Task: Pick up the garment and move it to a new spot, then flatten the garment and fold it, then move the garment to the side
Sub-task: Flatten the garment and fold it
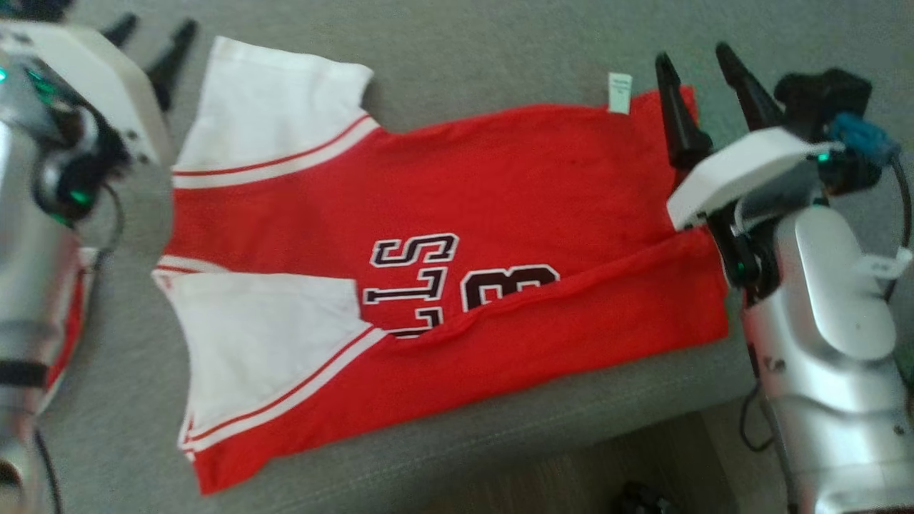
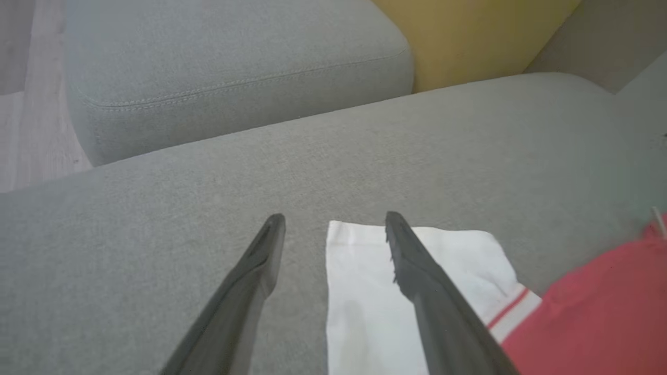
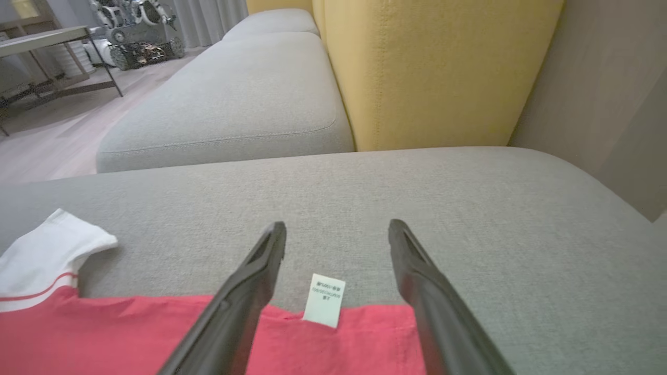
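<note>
Beyond the garment (image 3: 104, 333), yellow cushion (image 3: 437, 67) (upright)

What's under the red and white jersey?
The grey sofa cushion lies under the jersey. Its near edge is folded over, covering part of the black lettering; anything beneath the fabric is hidden.

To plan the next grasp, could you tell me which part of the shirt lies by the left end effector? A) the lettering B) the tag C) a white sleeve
C: the left end effector is open right at a white sleeve; the tag lies by the right end effector.
</note>
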Robot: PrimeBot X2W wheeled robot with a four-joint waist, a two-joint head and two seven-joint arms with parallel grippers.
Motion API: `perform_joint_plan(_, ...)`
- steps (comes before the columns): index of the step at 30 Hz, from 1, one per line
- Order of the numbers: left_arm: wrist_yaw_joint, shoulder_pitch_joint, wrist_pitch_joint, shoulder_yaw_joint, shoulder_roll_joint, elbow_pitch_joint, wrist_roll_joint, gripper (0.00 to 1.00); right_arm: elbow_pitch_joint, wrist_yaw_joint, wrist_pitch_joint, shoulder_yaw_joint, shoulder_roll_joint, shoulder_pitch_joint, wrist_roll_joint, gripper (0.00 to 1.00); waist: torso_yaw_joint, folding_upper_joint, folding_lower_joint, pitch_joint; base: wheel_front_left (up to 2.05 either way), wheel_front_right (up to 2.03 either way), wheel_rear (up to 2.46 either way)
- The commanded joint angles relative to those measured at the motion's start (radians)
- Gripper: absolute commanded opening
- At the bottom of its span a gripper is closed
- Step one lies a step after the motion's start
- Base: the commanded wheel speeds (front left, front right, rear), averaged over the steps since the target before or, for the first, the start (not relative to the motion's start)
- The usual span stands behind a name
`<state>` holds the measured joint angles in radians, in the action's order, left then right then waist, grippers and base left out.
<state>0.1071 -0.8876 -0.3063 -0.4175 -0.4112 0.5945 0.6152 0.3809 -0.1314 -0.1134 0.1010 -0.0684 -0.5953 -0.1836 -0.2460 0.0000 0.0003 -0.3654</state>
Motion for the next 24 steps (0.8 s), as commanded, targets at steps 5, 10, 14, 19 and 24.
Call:
perform_joint_plan(5,0.015,-0.122,-0.067,-0.016,-0.083,0.064,-0.029,1.00,0.009,0.001,0.038,0.047,0.017,-0.066,-0.013,1.00,-0.074,0.0000,-0.0003,-0.070,0.00,0.00,0.00)
perform_joint_plan(10,0.021,-0.168,-0.071,-0.072,-0.109,0.125,-0.056,1.00,0.032,0.001,0.062,0.073,0.018,-0.078,-0.034,1.00,-0.098,0.0000,-0.0003,-0.086,0.00,0.00,0.00)
perform_joint_plan(14,0.022,-0.194,-0.053,-0.099,-0.115,0.171,-0.062,1.00,0.040,0.001,0.074,0.084,0.018,-0.079,-0.047,1.00,-0.112,0.0000,-0.0003,-0.095,0.00,0.00,0.00)
perform_joint_plan(19,0.023,-0.203,-0.057,-0.145,-0.107,0.202,-0.044,1.00,0.049,0.001,0.081,0.081,0.018,-0.073,-0.053,1.00,-0.121,0.0000,-0.0003,-0.100,0.00,0.00,0.00)
perform_joint_plan(24,0.023,-0.208,-0.059,-0.188,-0.102,0.203,-0.001,1.00,0.061,0.001,0.079,0.067,0.018,-0.072,-0.045,1.00,-0.117,0.0000,-0.0003,-0.102,0.00,0.00,0.00)
